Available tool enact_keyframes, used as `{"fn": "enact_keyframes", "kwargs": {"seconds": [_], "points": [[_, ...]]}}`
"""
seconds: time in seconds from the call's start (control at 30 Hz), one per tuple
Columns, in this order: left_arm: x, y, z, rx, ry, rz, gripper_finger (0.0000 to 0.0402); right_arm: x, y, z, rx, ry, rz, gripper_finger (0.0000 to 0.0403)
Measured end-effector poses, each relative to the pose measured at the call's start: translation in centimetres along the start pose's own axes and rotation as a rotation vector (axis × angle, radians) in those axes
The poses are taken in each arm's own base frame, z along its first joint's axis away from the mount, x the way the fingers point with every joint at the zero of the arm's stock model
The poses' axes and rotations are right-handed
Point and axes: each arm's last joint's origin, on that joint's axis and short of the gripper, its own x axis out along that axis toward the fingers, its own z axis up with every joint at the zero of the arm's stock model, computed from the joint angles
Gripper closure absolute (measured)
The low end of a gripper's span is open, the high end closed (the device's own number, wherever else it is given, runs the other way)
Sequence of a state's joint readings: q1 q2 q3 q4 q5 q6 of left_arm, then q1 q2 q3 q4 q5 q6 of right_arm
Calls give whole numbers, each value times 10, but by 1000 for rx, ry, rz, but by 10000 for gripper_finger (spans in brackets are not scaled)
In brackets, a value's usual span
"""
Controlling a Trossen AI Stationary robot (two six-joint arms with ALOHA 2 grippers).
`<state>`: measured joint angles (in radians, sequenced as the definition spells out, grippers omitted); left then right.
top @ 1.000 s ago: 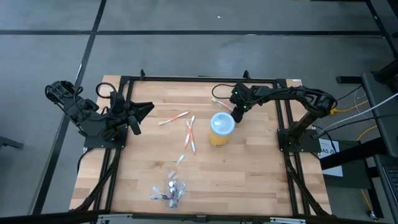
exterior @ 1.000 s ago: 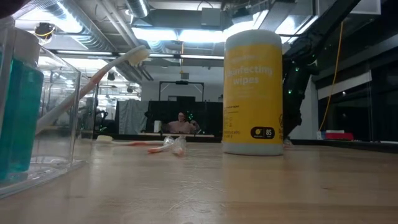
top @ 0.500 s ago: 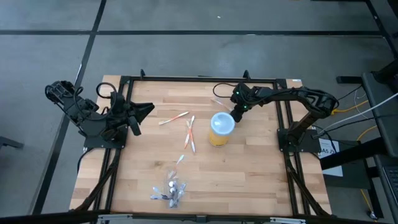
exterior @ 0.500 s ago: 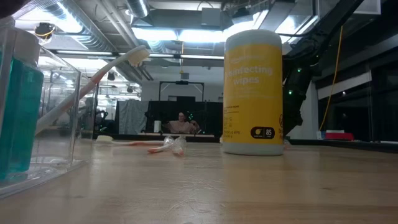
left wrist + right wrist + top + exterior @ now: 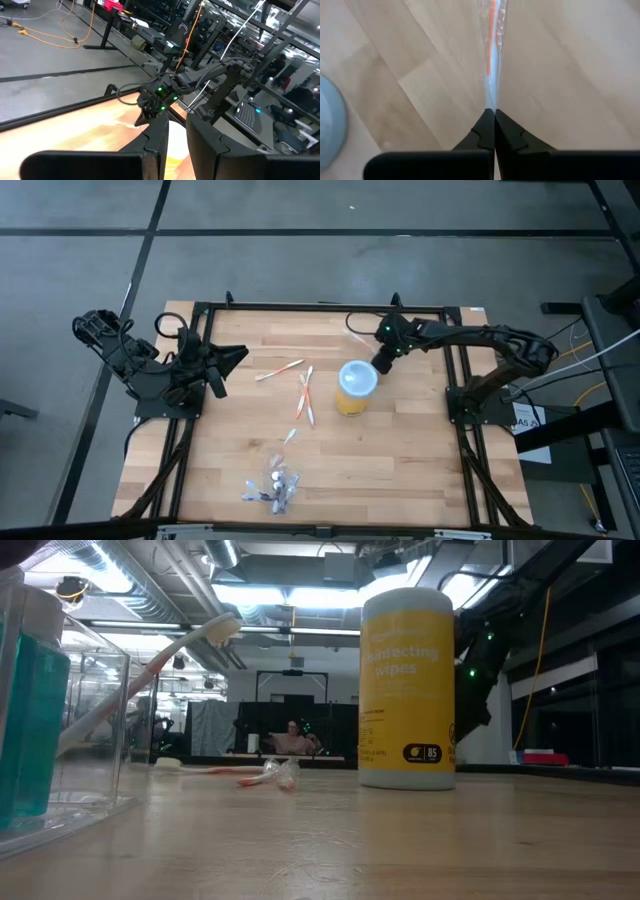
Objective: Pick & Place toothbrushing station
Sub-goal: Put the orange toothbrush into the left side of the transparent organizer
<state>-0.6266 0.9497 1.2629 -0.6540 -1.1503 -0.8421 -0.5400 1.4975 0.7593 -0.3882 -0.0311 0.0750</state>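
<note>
My right gripper [image 5: 379, 364] is shut on a toothbrush in a clear wrapper [image 5: 357, 332] at the table's far right, just beyond the yellow canister with the pale-blue top [image 5: 353, 386]. Several other toothbrushes [image 5: 304, 394] lie flat on the wood at the middle. A clear box with a bottle and a toothbrush stands near the front edge; in the low view it stands close at the left [image 5: 60, 740] with the teal bottle [image 5: 30, 730] in it. My left gripper [image 5: 238, 354] waits at the table's left, its fingers a narrow gap apart and empty. My right gripper pinches one end of the wrapped toothbrush [image 5: 490, 104] between its two fingertips. The fingers lie along the toothbrush, which runs straight on from them over the wood, its orange and blue part [image 5: 492, 30] farther out. Whether its far end rests on the table, I cannot tell.
The canister also shows in the low view [image 5: 408, 690], in front of my right arm [image 5: 480, 680]. A black frame [image 5: 320, 306] runs round the table's edges. Bare wood lies to the right of and in front of the canister.
My right gripper has gone up and a little toward the table's far edge, now shut on the wrapped toothbrush. The toothbrush's free end has moved with it toward the far edge.
</note>
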Motion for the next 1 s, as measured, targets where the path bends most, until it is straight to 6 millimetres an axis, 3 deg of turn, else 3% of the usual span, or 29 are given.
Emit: {"fn": "enact_keyframes", "kwargs": {"seconds": [0.23, 0.5, 0.77, 1.0], "points": [[0, 0, 0, 8, -9, 8, 341, -32, 6, 5, 11, -135, 1, 403], [0, 2, 2, 51, -53, 50, 327, -87, 18, 5, 14, -291, 28, 403], [8, 5, 5, 136, -86, 117, 295, -176, 38, 24, -42, -539, 100, 403], [35, 1, 10, 126, -62, 93, 267, -248, 63, 43, -126, -741, 270, 403]]}}
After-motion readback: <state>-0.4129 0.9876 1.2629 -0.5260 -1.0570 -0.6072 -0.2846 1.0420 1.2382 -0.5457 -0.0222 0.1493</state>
